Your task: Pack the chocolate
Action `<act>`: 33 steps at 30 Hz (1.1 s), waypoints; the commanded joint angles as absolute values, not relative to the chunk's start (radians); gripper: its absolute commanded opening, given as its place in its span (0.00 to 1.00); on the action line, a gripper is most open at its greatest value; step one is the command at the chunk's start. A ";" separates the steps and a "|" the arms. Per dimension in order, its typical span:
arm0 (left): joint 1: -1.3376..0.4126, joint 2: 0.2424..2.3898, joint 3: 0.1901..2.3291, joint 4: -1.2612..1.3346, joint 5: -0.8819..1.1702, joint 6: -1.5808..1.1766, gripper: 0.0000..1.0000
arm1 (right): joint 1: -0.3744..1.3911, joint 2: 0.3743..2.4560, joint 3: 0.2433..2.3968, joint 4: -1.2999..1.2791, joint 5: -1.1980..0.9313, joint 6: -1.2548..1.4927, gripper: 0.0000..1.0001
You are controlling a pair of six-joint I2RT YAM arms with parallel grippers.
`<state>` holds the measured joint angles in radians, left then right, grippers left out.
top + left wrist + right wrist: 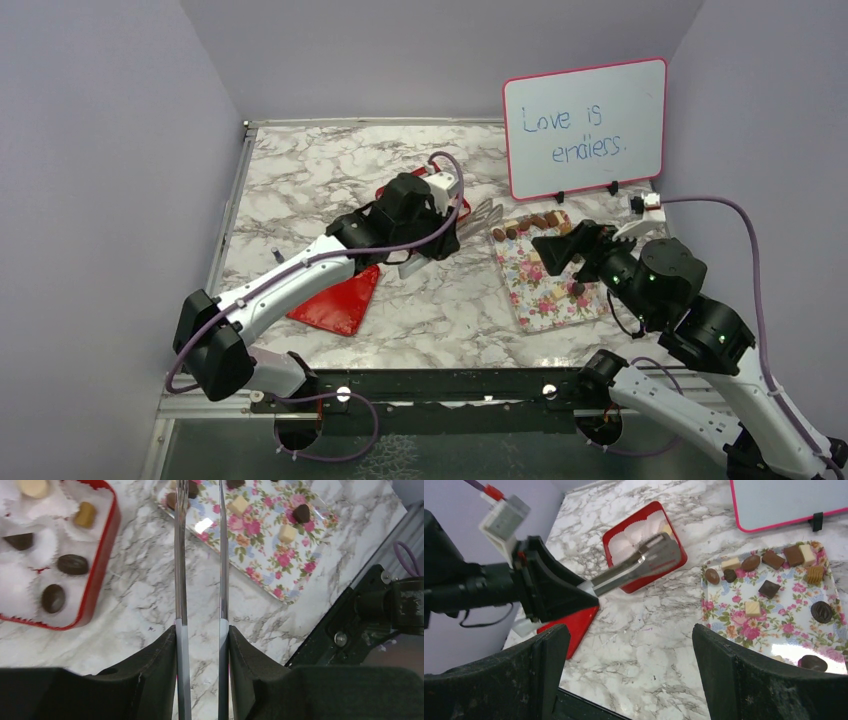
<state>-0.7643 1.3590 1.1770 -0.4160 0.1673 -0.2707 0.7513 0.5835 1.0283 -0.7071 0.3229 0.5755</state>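
**Left gripper** [202,645]: the fingers are pressed onto the 2 arms of a pair of silver metal tongs [180,570]. The tongs are held slightly parted and extend straight ahead of the fingers. Their tips pass beyond the top edge of the wrist view.

Ahead and to the left of this gripper, a red square tin [111,540] lined with white pleated paper cups [42,547] is seen. 5 of the dark brown, light brown and cream chocolate pieces [72,564] are seated in the cups.

Ahead and to the right, the remaining pieces are scattered on a rectangular floral-print tray [260,560].

**Right gripper** [628,635]: the fingers are spread wide, with nothing between them. The tray lies ahead and to its right, and the tin is farther ahead.

Everything rests on a white marble-patterned table [330,170]. A pink-framed whiteboard [585,128] stands beyond the tray.
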 commanded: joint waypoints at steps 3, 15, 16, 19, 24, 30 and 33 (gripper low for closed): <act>-0.886 1.446 1.160 -0.271 0.144 -0.311 0.38 | 0.747 0.572 1.105 -0.725 0.396 0.560 0.98; -0.955 1.647 1.189 -0.127 0.208 -0.185 0.38 | 0.747 0.512 1.118 -0.706 0.429 0.525 0.98; -0.956 1.656 1.191 -0.122 0.212 -0.182 0.38 | 0.747 0.508 1.119 -0.707 0.433 0.523 0.98; -0.961 1.676 1.194 -0.113 0.211 -0.168 0.39 | 0.748 0.500 1.119 -0.707 0.439 0.512 0.98; -0.975 1.707 1.205 -0.114 0.181 -0.132 0.41 | 0.747 0.513 1.107 -0.695 0.436 0.504 0.98; -0.986 1.744 1.251 -0.121 0.181 -0.120 0.41 | 0.747 0.509 1.093 -0.695 0.411 0.506 0.98; -0.993 1.757 1.261 -0.121 0.155 -0.111 0.42 | 0.747 0.493 1.088 -0.698 0.402 0.510 0.98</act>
<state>-0.9779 1.7447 1.2064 -0.1650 0.1757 -0.1402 0.7513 0.5129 1.0931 -0.7052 0.4088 0.5217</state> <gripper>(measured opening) 0.413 0.982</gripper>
